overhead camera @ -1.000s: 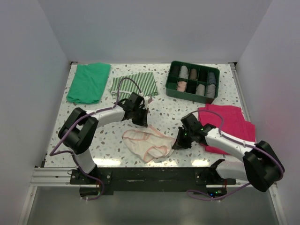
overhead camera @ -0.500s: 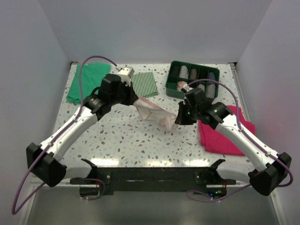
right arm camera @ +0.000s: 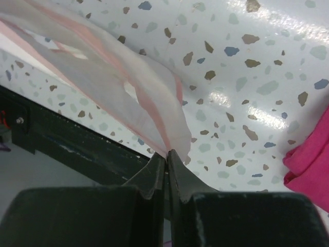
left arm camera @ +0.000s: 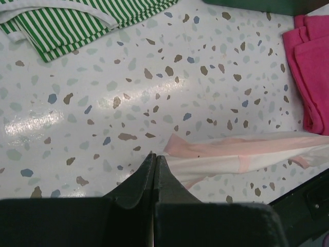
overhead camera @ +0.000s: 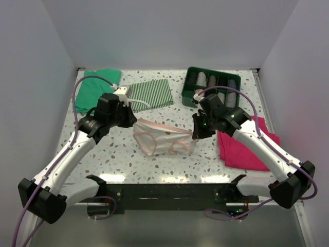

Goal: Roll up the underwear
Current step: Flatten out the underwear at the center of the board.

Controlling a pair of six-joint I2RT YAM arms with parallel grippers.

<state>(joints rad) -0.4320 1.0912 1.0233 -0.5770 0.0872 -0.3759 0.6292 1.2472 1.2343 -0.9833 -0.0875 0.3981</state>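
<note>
In the middle of the tabletop (overhead camera: 115,154), the underwear (overhead camera: 164,140) is stretched sideways, left to right, between both arms. The right claw (overhead camera: 197,135) is clenched on its right end. The left claw (overhead camera: 135,122) is clenched at its left corner; that pinch is hard to see.

Bright overhead light — glare on tabletop (left arm camera: 32,121).

We count four cloths on the worktop (overhead camera: 118,154): one underwear (overhead camera: 164,138), one plain green cloth (overhead camera: 90,91), one green-striped cloth (overhead camera: 151,92) and one magenta cloth (overhead camera: 247,146). At the far right corner is one green tray (overhead camera: 205,105). There are also one left hand (overhead camera: 134,122) and one right hand (overhead camera: 195,136).
</note>
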